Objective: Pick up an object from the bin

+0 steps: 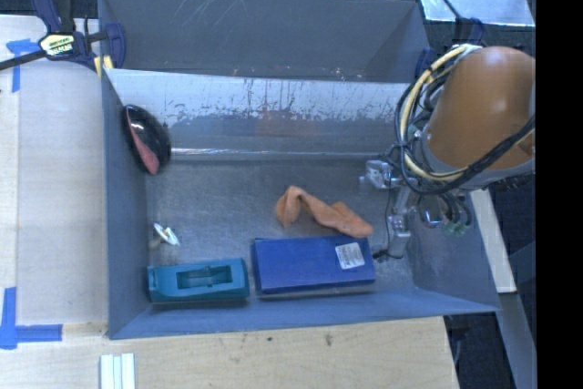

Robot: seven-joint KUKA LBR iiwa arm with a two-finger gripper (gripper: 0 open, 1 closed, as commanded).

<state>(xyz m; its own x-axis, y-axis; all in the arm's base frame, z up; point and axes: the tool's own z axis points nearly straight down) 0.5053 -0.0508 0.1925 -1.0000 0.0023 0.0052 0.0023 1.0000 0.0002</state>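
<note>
Hand [398, 241], open or closed I cannot tell, hangs with a blue box [312, 266] and an orange rag [319, 212] just to its left in the view.

The bin [264, 96] holds five loose things, one of each kind: one blue flat box [305, 269] with a white label, one teal tape dispenser [198, 280], one crumpled orange-tan rag [319, 212], one dark oval thing [146, 139] with a pink patch, and one small pale bit [166, 236].
</note>
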